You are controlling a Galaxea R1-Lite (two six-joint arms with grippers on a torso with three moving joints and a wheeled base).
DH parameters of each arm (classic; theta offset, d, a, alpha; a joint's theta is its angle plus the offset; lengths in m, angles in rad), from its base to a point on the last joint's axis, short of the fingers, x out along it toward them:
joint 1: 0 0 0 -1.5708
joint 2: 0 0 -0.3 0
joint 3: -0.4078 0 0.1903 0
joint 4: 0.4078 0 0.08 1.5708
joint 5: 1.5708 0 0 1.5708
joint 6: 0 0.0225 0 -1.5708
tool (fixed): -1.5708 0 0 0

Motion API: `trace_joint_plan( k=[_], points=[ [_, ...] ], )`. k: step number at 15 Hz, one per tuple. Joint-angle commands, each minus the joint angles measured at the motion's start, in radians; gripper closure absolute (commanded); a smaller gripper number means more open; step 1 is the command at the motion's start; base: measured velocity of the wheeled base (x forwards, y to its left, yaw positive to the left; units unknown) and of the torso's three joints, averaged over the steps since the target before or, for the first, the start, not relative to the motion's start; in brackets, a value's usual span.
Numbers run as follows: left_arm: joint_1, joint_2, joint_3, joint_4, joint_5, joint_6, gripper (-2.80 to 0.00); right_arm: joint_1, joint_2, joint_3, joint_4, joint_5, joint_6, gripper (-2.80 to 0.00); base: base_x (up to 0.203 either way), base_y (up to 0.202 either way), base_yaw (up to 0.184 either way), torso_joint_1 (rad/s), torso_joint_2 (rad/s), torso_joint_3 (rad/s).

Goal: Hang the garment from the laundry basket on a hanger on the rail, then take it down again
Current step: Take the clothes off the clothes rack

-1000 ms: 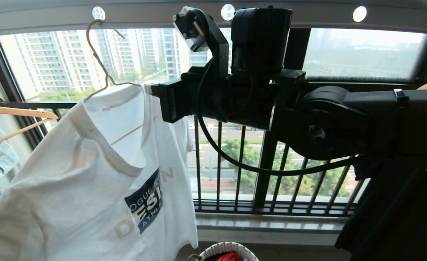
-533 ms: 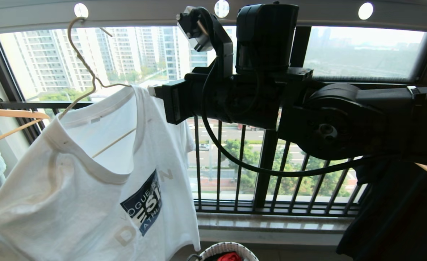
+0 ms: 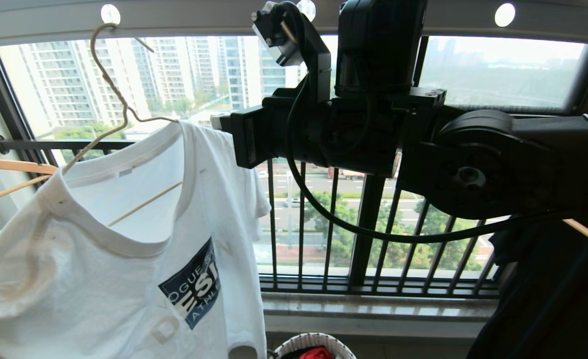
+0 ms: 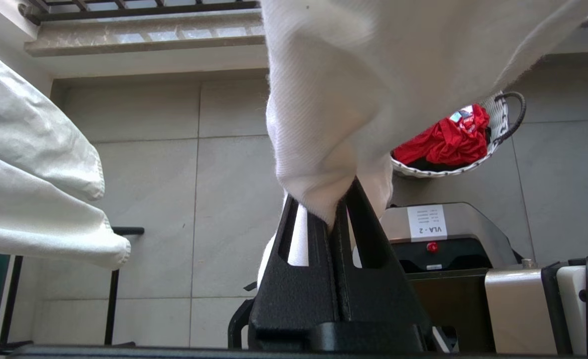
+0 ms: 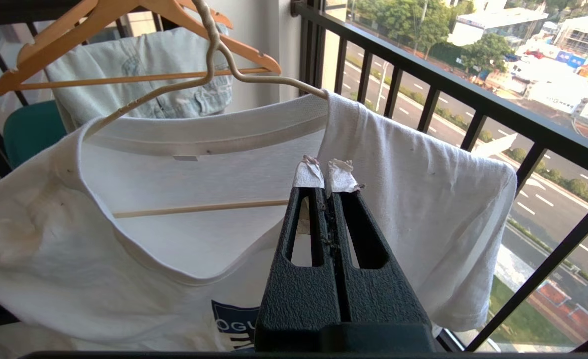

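The garment (image 3: 124, 279), a white T-shirt with a navy chest graphic, hangs on the thin beige hanger (image 3: 114, 89), whose hook sits at a hole in the grey rail (image 3: 199, 17). My right gripper (image 3: 217, 121) is shut, its taped tips (image 5: 326, 173) just in front of the garment's (image 5: 199, 164) shoulder, with nothing seen between them. My left gripper (image 4: 329, 219) is out of the head view and is shut on a fold of the garment (image 4: 333, 99) low down. The laundry basket (image 3: 298, 344) stands on the floor below.
A wooden hanger (image 3: 9, 167) with a pale denim piece (image 5: 139, 60) hangs to the left. The black window railing (image 3: 363, 239) runs behind. A dark garment (image 3: 548, 299) hangs at the right. A red garment (image 4: 448, 142) lies in the laundry basket (image 4: 438, 172).
The hanger and garment have swung to the left, and the garment's lower left side is drawn further out. My right arm has shifted to the right.
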Motion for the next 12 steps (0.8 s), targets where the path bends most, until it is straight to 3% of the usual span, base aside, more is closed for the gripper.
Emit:
trace_joint_plan(
  k=[1, 2, 4, 8, 12],
  points=[
    [0.000, 0.006, -0.026, 0.002, 0.001, 0.000, 0.00, 0.000, -0.010, 0.000, 0.006, -0.002, 0.000, 0.00, 0.000, 0.000, 0.000, 0.000, 0.00, 0.000],
    [0.000, 0.007, -0.043, 0.003, 0.003, 0.002, -2.80, -0.001, -0.014, 0.001, 0.010, -0.009, 0.000, 0.00, 0.000, 0.000, 0.000, 0.000, 0.00, 0.000],
    [0.000, 0.006, -0.068, 0.024, 0.006, 0.009, -2.80, -0.004, -0.016, 0.005, 0.010, -0.027, -0.001, 0.00, 0.000, 0.000, 0.000, 0.000, 0.00, 0.000],
    [0.000, -0.032, -0.230, 0.176, 0.005, 0.012, -2.80, -0.011, -0.034, 0.039, 0.010, -0.048, -0.001, 0.00, 0.000, 0.000, 0.000, 0.000, 0.00, 0.000],
    [-0.002, -0.022, -0.304, 0.178, 0.000, 0.013, -2.80, -0.017, -0.041, 0.056, 0.009, -0.061, 0.000, 0.00, 0.000, 0.000, 0.000, 0.000, 0.00, 0.000]
  ],
)
